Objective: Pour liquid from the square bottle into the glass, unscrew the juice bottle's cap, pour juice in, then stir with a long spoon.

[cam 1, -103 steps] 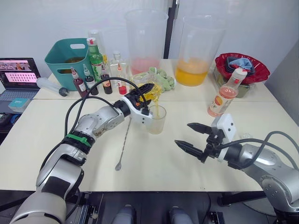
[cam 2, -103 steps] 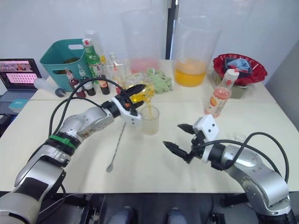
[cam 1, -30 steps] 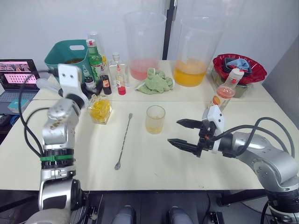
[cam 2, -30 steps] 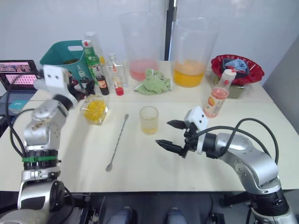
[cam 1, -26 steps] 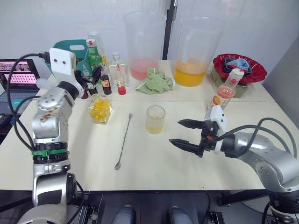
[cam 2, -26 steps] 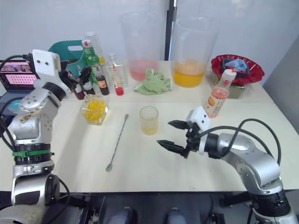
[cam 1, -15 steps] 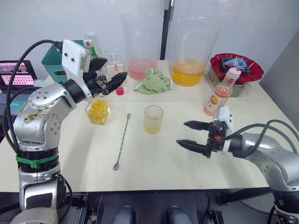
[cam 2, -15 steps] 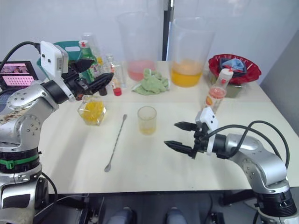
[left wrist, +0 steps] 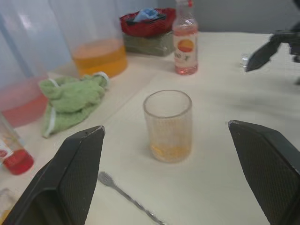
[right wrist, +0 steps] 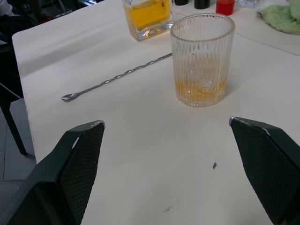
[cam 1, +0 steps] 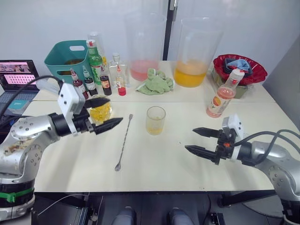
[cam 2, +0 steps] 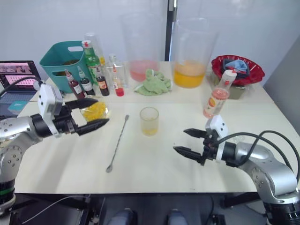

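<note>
Since the earlier frame, left gripper has shifted across, fingers apart, beside the square bottle. Right gripper hovers spread, empty. Glass holds a little yellow liquid; juice bottle, label unreadable, stands capped; long spoon lies flat.

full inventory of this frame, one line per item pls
glass: 1, clear, a little yellow liquid, table centre
square bottle: 1, clear, yellow contents, left of glass, behind left gripper
long spoon: 1, silver, flat between them
juice bottle: 1, pink-orange, white cap, right
pitchers: 2, clear; orange and pink liquid, back
cloth: 1, green, back
basket: 1, teal, back left
green bottle: 1, beside basket
bowl: 1, red, back right
laptop: 1, far left
left gripper: open
right gripper: open
</note>
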`<state>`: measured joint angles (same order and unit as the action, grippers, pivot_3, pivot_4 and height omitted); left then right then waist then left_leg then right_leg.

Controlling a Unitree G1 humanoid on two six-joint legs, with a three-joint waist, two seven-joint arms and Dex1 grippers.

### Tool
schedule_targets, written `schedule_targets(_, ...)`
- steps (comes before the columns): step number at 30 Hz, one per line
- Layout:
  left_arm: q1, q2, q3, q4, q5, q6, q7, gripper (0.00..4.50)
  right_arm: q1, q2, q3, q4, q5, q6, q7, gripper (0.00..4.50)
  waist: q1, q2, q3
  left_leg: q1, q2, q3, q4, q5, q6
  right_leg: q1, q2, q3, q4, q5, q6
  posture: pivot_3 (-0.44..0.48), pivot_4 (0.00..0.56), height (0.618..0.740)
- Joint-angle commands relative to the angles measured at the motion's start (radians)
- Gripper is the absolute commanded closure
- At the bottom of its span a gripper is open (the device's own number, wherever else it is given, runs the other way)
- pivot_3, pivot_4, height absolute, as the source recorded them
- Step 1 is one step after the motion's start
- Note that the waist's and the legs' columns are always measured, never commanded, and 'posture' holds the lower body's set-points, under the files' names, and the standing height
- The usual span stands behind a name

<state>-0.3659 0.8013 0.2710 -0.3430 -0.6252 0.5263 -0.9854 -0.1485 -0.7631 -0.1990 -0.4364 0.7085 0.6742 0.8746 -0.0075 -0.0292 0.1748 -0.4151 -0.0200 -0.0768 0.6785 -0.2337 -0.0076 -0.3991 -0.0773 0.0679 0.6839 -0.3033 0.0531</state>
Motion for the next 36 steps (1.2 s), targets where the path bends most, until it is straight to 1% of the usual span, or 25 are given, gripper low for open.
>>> schedule_targets(1,0.000,0.008,-0.002,0.049,0.033,-0.110,-0.060,0.03,0.051,0.007,-0.093,-0.077,0.005,-0.042,-0.043,0.00,0.001,0.000,0.000,0.002,0.000,0.000,0.000,0.000,0.000,0.003,0.000,0.000,-0.001,0.000,0.000,0.000,0.150,0.740)
schedule_targets(3,0.000,-0.023,-0.010,0.087,0.030,-0.148,-0.071,0.03,0.102,0.031,-0.146,-0.097,-0.006,-0.075,-0.076,0.00,0.001,0.000,0.000,0.010,0.000,0.000,-0.002,0.000,0.000,0.011,0.000,-0.001,-0.005,0.000,0.000,0.000,0.150,0.740)
schedule_targets(4,-0.003,-0.044,-0.007,0.105,0.008,-0.149,-0.076,0.03,0.113,0.051,-0.172,-0.095,-0.016,-0.100,-0.104,0.00,0.000,0.000,0.000,0.011,0.000,0.000,-0.003,0.000,0.000,0.012,0.000,-0.001,-0.005,0.000,0.000,0.000,0.150,0.740)
schedule_targets(7,0.005,-0.086,-0.010,0.149,0.000,-0.201,-0.115,0.03,0.163,0.094,-0.261,-0.094,-0.037,-0.174,-0.142,0.00,-0.002,0.000,0.000,0.010,0.001,0.000,-0.003,0.000,0.000,0.012,0.000,-0.001,-0.005,0.000,0.000,0.000,0.150,0.740)
schedule_targets(9,0.017,-0.106,-0.019,0.171,-0.001,-0.215,-0.137,0.03,0.258,0.114,-0.329,-0.141,-0.006,-0.180,-0.133,0.00,0.001,0.000,0.000,0.010,0.000,0.000,-0.003,0.000,0.000,0.011,0.000,-0.001,-0.005,0.000,0.000,0.000,0.150,0.740)
schedule_targets(12,0.015,-0.121,-0.032,0.206,0.003,-0.232,-0.156,0.03,0.340,0.159,-0.404,-0.175,0.041,-0.194,-0.164,0.00,-0.002,0.001,0.000,0.010,0.001,-0.001,-0.005,-0.001,0.001,0.011,0.000,-0.001,-0.005,0.000,0.000,0.000,0.150,0.740)
schedule_targets(15,-0.002,-0.131,-0.039,0.239,0.000,-0.240,-0.172,0.03,0.412,0.212,-0.449,-0.180,0.022,-0.241,-0.191,0.00,-0.005,0.001,0.000,0.011,0.001,0.000,-0.005,0.000,0.001,0.011,0.000,0.000,-0.005,0.000,0.000,0.000,0.150,0.740)
schedule_targets(19,0.016,-0.123,-0.054,0.276,0.009,-0.246,-0.214,0.03,0.485,0.298,-0.508,-0.158,-0.009,-0.325,-0.249,0.00,-0.007,0.002,-0.001,0.012,0.001,0.000,-0.005,0.000,0.001,0.012,0.000,0.000,-0.005,0.000,0.000,0.000,0.150,0.740)
schedule_targets(24,0.029,-0.120,-0.051,0.307,0.021,-0.249,-0.229,0.03,0.502,0.327,-0.498,-0.162,-0.013,-0.355,-0.285,0.00,-0.011,0.002,-0.001,0.013,0.002,0.001,-0.005,0.000,0.001,0.012,0.001,0.001,-0.005,0.000,0.000,0.000,0.150,0.740)
schedule_targets(28,0.046,-0.137,-0.029,0.306,0.014,-0.250,-0.199,0.03,0.455,0.307,-0.466,-0.123,-0.007,-0.330,-0.321,0.00,-0.010,0.002,-0.001,0.013,0.002,0.001,-0.005,0.000,0.001,0.012,0.000,0.001,-0.005,0.000,0.000,0.000,0.150,0.740)
schedule_targets(31,0.085,-0.134,-0.019,0.279,0.016,-0.252,-0.184,0.03,0.330,0.256,-0.435,-0.050,-0.068,-0.312,-0.399,0.00,-0.017,0.003,-0.001,0.014,0.002,0.002,-0.005,0.000,0.001,0.013,0.000,0.002,-0.005,0.000,0.000,0.000,0.150,0.740)
schedule_targets(32,0.108,-0.136,-0.009,0.258,0.013,-0.257,-0.175,0.03,0.260,0.229,-0.413,-0.008,-0.077,-0.279,-0.430,0.00,-0.019,0.003,-0.001,0.014,0.002,0.003,-0.005,0.000,0.001,0.012,0.000,0.002,-0.005,0.000,0.000,0.000,0.150,0.740)
schedule_targets(34,0.141,-0.140,0.005,0.218,0.002,-0.256,-0.155,0.03,0.159,0.190,-0.369,0.054,-0.098,-0.254,-0.446,0.00,-0.025,0.003,0.000,0.015,0.002,0.003,-0.005,0.000,0.001,0.012,0.000,0.002,-0.005,0.000,0.000,0.000,0.150,0.740)
schedule_targets(36,0.161,-0.145,0.012,0.190,-0.005,-0.258,-0.141,0.03,0.099,0.166,-0.340,0.095,-0.119,-0.250,-0.445,0.00,-0.022,0.003,0.000,0.015,0.002,0.003,-0.006,0.000,0.001,0.012,0.000,0.002,-0.005,0.000,0.000,0.000,0.150,0.740)
